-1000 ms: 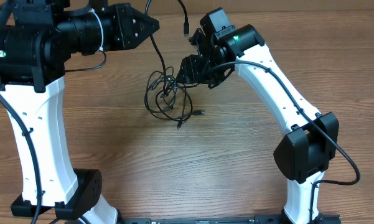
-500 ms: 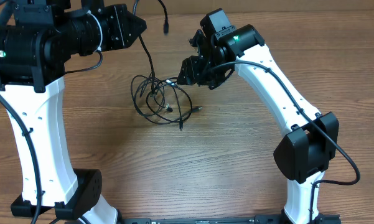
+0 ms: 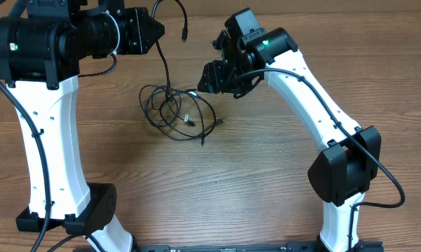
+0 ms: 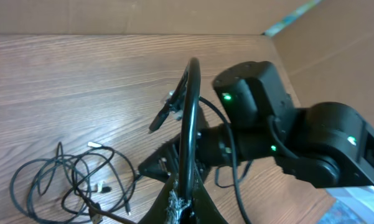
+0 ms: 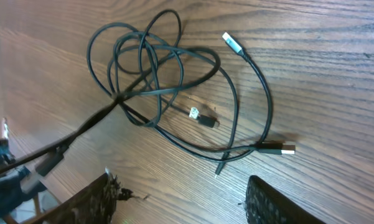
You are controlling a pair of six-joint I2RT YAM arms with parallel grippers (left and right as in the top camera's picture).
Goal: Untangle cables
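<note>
Two white robot arms: the left arm [image 3: 45,140] and the right arm [image 3: 315,105]. Two grippers, one on each: the left gripper [image 3: 153,31] and the right gripper [image 3: 206,78]. One wooden table [image 3: 266,210]. One loose tangle of thin black cables [image 3: 174,112]; the number of cords in it cannot be told. Five plugs show. Four lie on the wood: a silver-tipped plug [image 5: 232,42], a small plug [image 5: 195,113], a flat plug [image 5: 285,149] and a thin plug [image 5: 219,169]. One more plug [image 3: 185,32] hangs in the air

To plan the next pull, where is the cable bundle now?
In the overhead view the cables lie on the table left of centre; one strand rises to the left gripper, the right gripper hovers beside them.
</note>
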